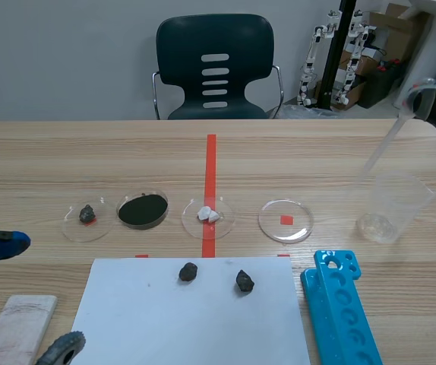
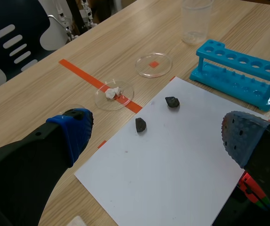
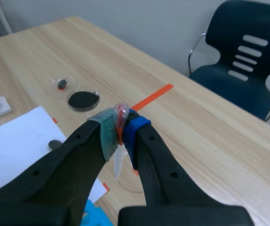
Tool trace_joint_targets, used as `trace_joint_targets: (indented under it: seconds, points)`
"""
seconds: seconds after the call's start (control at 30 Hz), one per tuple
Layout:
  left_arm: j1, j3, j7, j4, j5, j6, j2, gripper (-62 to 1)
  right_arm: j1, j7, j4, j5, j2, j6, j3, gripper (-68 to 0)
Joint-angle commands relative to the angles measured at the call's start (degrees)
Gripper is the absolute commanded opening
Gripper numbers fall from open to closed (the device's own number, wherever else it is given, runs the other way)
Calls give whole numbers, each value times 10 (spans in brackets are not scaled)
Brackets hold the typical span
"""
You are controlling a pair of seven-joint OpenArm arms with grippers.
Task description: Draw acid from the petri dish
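Pipette [image 3: 120,160] light, soft-walled; right jaws pinch its bulb, the correct hold. Left jaws spread. Clear petri dish [image 1: 285,220] probably holds acid

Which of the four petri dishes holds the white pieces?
The third dish from the scene view's left, sitting on the long red tape line. The others hold a dark stone, black powder, or nothing visible.

The clear pipette [image 1: 391,138], pinched in the right pincer [image 3: 120,133], slants well apart from the flat, clear petri dish [image 1: 300,226].
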Motion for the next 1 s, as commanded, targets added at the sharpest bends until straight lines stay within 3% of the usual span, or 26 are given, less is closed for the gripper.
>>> trace_joint_targets:
  seconds: [0.0, 0.17, 0.47, 0.8, 0.97]
  points:
    - [-2, 4, -8, 6, -6, 3, 4, -37, 24, 10, 5, 8, 7, -7, 9, -673]
    - [-2, 4, -8, 6, -6, 3, 4, -37, 53, 5, 5, -14, -14, -34, 7, -673]
    - [-2, 4, -9, 6, -6, 3, 4, -37, 100, -55, 5, -111, -137, -41, 7, -673]
    - [-2, 4, -9, 6, -6, 3, 4, -37, 158, -128, 3, -131, -219, -42, -15, -673]
    - [-2, 4, -9, 6, -6, 3, 4, -37, 198, -156, -11, -142, -251, -56, -46, -673]
